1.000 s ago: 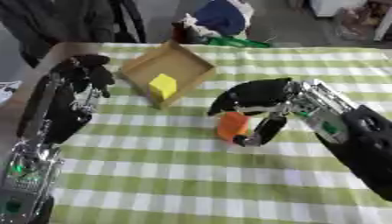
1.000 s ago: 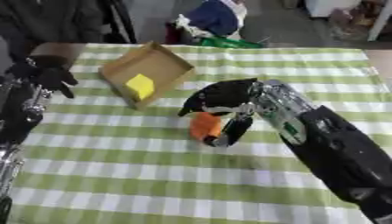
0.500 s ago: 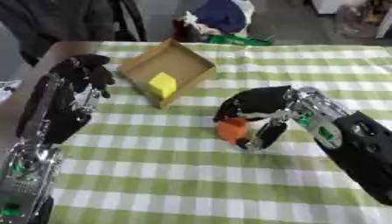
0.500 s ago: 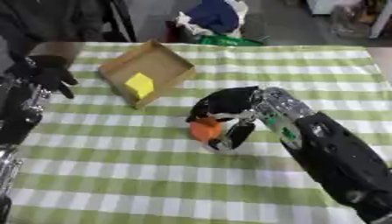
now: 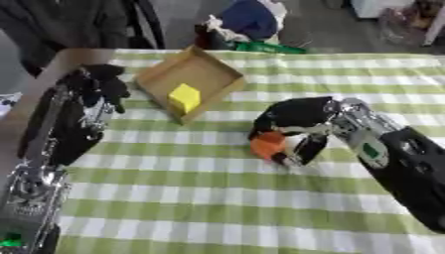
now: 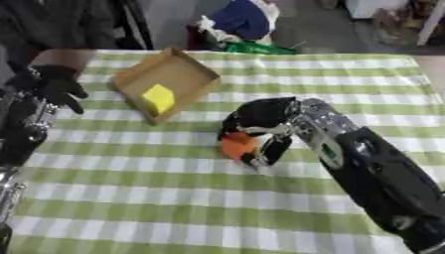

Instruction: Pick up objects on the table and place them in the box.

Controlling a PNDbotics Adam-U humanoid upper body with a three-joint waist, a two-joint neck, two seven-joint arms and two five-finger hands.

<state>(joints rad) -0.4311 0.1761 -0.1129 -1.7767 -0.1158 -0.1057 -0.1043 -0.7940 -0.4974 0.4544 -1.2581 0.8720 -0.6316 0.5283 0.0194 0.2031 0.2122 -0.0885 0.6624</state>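
An orange object (image 5: 266, 145) sits on the green checked table, in the middle. My right hand (image 5: 294, 119) arches over it from the right, with fingers and thumb curled round it. The cardboard box (image 5: 189, 88) lies open at the back left and holds a yellow block (image 5: 184, 96). My left hand (image 5: 100, 84) hangs left of the box, its fingers curled and holding nothing.
Blue and green items (image 5: 248, 25) are piled beyond the table's far edge. A dark-clothed person (image 5: 61, 25) stands at the back left. The checked cloth (image 5: 217, 198) stretches toward the front.
My right hand has closed in lower around the orange object, which has stayed on the cloth. The whole picture has hardly shifted, so the head has stayed still. My left arm keeps its place.
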